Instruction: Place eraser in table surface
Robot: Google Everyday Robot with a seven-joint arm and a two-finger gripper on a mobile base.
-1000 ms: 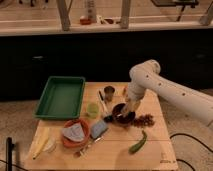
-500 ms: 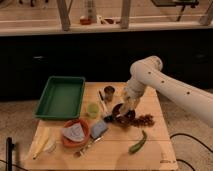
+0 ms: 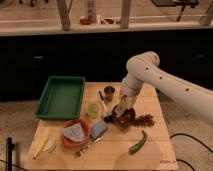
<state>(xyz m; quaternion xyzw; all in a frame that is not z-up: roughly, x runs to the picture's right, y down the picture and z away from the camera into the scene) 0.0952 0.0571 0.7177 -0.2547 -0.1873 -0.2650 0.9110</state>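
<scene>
- Gripper (image 3: 121,108): a little right of frame centre, at the end of my white arm (image 3: 160,80), which comes in from the right edge and bends down over the table.
- Jaws: drawn together, pinching what looks like the eraser (image 3: 121,103). A small tan block with a darker layer shows at the tips.
- Eraser position: up at my jaws, directly over the near-left rim of the dark bowl (image 3: 128,118). It is not lying on the table surface (image 3: 157,150). I cannot tell whether it touches the bowl.
- Table surface: pale wooden planks, filling the lower middle of the frame.
- Green tray (image 3: 64,79): left part of the table, well apart from my jaws.
- Small green cup (image 3: 92,110): just right of the tray, left of the dark bowl.
- Small dark cup (image 3: 109,91): above and left of my jaws, towards the far edge of the table.
- Black pen (image 3: 102,102): lies between the two cups.
- Blue-grey pad (image 3: 98,128): below and left of the dark bowl, beside the orange dish (image 3: 65,141), which holds a grey cloth (image 3: 74,132).
- Brown cluster (image 3: 145,120): just right of the dark bowl.
- Long green vegetable (image 3: 138,143): lower right of the bowl, lying at an angle.
- Pale yellow object (image 3: 42,145): lower left corner of the table; too unclear to identify.
</scene>
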